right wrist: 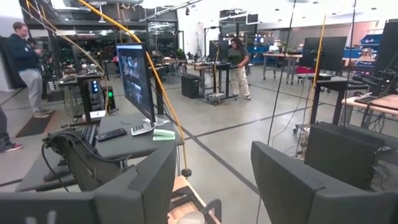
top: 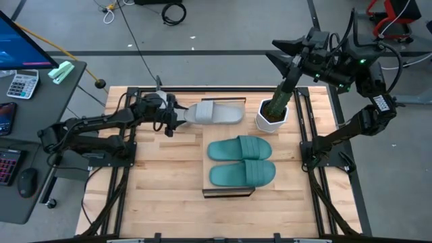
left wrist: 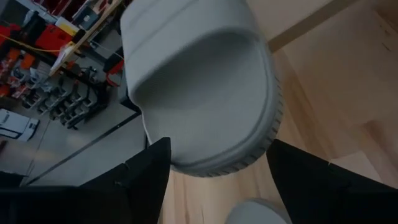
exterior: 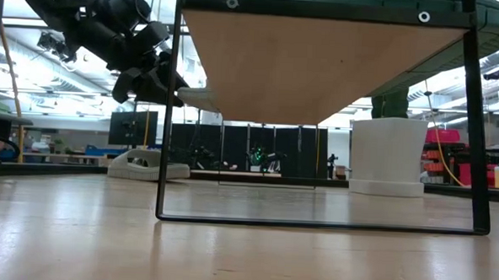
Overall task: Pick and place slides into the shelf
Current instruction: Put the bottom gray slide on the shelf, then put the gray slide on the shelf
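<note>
My left gripper (top: 175, 116) is part open at the end of a light grey slide (top: 214, 113) that rests on the shelf; it also shows in the low view (exterior: 169, 87). The second grey slide (exterior: 147, 164) rests sole-down on the table below, and my left gripper mostly hides it in the high view. Two teal slides (top: 240, 148) (top: 243, 173) lie side by side on the shelf's (top: 228, 193) plank top. My right gripper (top: 277, 52) is open and empty, high over the table's far right. My left gripper has its open fingers just off the grey slide's rounded end (left wrist: 205, 158). The fingers come slanting down from the table's left toward the slide. The slide (exterior: 199, 98) rests on the shelf's top, its rounded end sticking out over the left edge.
A white pot (top: 273, 113) with a dark green plant stands at the far right beside the shelf, under my right arm. The shelf's dark end frame (exterior: 167, 136) stands near the low camera. A desk with a calculator (top: 20, 84) lies left of the table. People stand in the room (right wrist: 239, 59).
</note>
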